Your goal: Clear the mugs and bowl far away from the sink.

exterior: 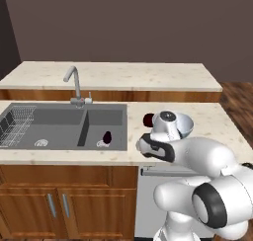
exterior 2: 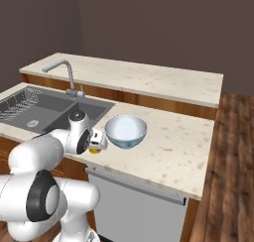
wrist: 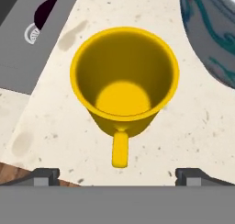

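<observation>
The gripper is held wide open above the yellow mug, nothing grasped; the mug is stood upright near the counter's front edge, between the sink and the bowl; a dark eggplant is seen in the sink's right basin.

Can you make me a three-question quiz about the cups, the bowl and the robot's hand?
1. Where is the dark mug?
A on the counter
B on the floor
C inside the bowl

2. What colour is the mug under the gripper?
A green
B yellow
C pink

3. How is the gripper?
A open, holding nothing
B shut on the bowl
C shut on the faucet

Answers: 1 A, it lies on the counter near the bowl. 2 B, the hand view shows it bright yellow. 3 A, its fingertips stand wide apart.
</observation>
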You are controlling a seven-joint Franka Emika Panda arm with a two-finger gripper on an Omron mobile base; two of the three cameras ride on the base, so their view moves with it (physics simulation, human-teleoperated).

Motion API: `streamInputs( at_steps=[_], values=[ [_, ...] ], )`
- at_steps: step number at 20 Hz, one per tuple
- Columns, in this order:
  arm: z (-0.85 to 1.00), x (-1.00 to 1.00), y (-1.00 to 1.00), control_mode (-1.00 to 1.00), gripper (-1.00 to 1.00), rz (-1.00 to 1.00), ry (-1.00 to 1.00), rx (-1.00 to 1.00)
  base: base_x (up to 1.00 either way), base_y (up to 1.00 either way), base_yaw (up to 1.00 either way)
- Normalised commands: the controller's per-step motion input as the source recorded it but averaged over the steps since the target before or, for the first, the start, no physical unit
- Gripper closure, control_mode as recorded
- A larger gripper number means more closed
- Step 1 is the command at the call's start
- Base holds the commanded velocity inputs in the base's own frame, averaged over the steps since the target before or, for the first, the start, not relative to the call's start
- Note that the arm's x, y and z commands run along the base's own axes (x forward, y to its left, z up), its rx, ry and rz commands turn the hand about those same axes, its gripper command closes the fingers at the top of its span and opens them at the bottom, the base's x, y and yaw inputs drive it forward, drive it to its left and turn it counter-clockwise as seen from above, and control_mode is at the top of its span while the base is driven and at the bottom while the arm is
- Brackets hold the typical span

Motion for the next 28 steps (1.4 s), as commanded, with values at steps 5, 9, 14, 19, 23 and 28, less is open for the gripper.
streamInputs(
  at_steps=[5,9,14,19,23,28],
  values=[
    [-0.22,0.14,-0.01,-1.00,-1.00,0.00,0.00,0.00,0.00,0.00,0.00],
    [-0.18,0.13,0.00,-1.00,-1.00,0.00,0.00,0.00,0.00,0.00,0.00],
    [-0.03,0.07,0.00,-1.00,-1.00,0.00,0.00,0.00,0.00,0.00,0.00],
    [-0.03,0.12,0.00,-1.00,-1.00,0.00,0.00,0.00,0.00,0.00,0.00],
    [0.00,0.07,0.00,-1.00,-1.00,0.00,0.00,0.00,0.00,0.00,0.00],
    [0.00,0.01,0.00,-1.00,1.00,0.00,0.00,0.00,0.00,0.00,0.00]
  ],
)
